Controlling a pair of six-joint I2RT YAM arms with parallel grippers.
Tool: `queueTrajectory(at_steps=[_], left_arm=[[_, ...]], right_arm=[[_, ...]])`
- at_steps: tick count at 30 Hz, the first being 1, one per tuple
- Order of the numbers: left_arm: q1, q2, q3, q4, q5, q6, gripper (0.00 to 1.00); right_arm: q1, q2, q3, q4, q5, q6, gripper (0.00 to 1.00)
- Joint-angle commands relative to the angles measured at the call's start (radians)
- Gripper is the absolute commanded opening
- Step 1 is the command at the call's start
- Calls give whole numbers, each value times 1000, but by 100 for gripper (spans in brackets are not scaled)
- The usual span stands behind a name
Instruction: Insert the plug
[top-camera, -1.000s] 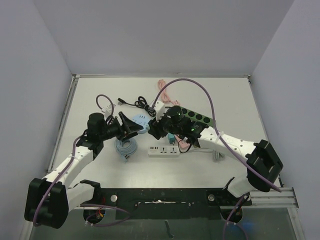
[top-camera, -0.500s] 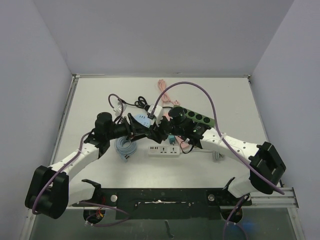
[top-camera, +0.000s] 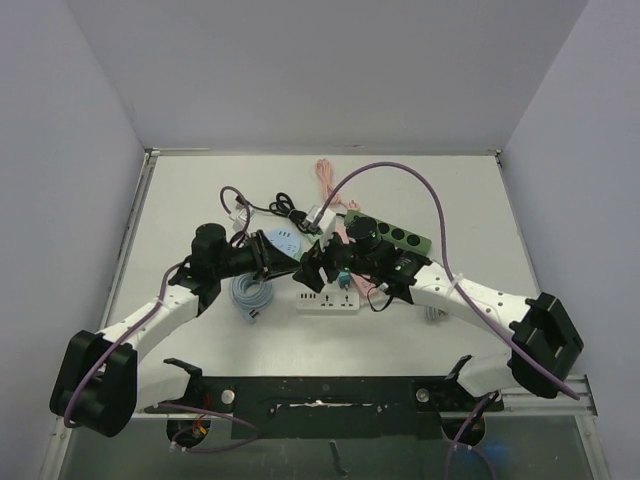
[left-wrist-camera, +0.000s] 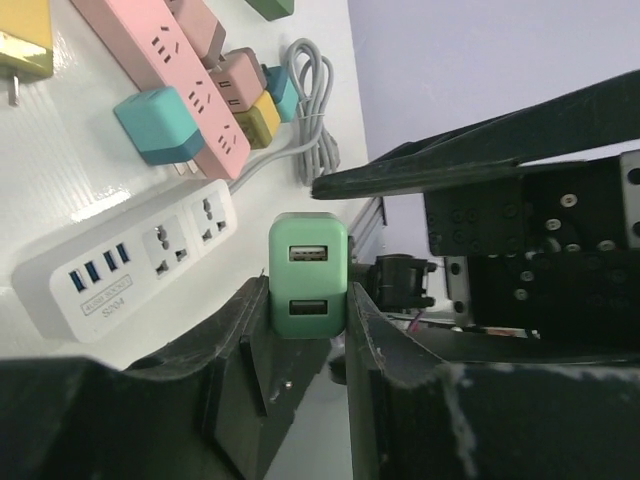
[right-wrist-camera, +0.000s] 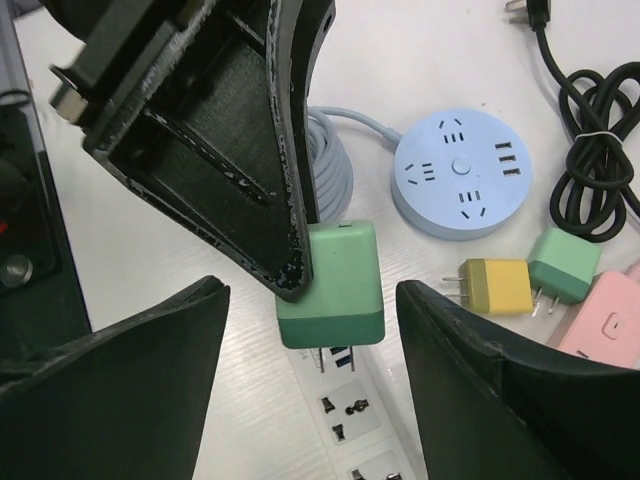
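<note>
The left gripper (left-wrist-camera: 308, 305) is squeezed tight on the green plug (left-wrist-camera: 308, 278), with one black finger on each side of it. The plug is up in the air near the middle of the tabletop (top-camera: 460, 195), right over the white power strip (top-camera: 328, 301). Its metal pins point sideways at the right gripper, and its two little USB holes face back along the left arm. The right gripper (right-wrist-camera: 308, 290) is wide open. Its two fingers stand on either side of the plug with a gap on both sides, so they do not touch it. Both arms meet nose to nose over the strip. A round blue socket (top-camera: 283, 242) lies just behind the left gripper, and a coiled blue cable (top-camera: 250, 295) lies beside the strip's left end. A pink power strip (left-wrist-camera: 180, 75) and a long green power strip (top-camera: 395, 232) lie toward the back right. A tied-up black cable (top-camera: 278, 209) lies nearer the back edge
</note>
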Motion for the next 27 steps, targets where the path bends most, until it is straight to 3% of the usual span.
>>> queueTrajectory(at_steps=[1, 7, 12, 16, 19, 27], left_arm=[[-3, -26, 95, -31, 18, 196, 3], [-7, -27, 288, -166, 29, 603, 7], [-8, -7, 255, 94, 158, 669, 7], [-8, -13, 255, 80, 232, 800, 7], [-8, -27, 266, 50, 274, 876, 7], [-8, -62, 238, 93, 411, 933, 3]], right_arm=[[-6, -94, -5, 119, 29, 170, 70], [-29, -223, -10, 76, 28, 395, 71], [-72, -267, 93, -154, 118, 433, 69], [-100, -296, 144, -252, 139, 366, 68], [-121, -285, 194, -323, -8, 205, 69], [-121, -121, 448, -571, -266, -164, 51]])
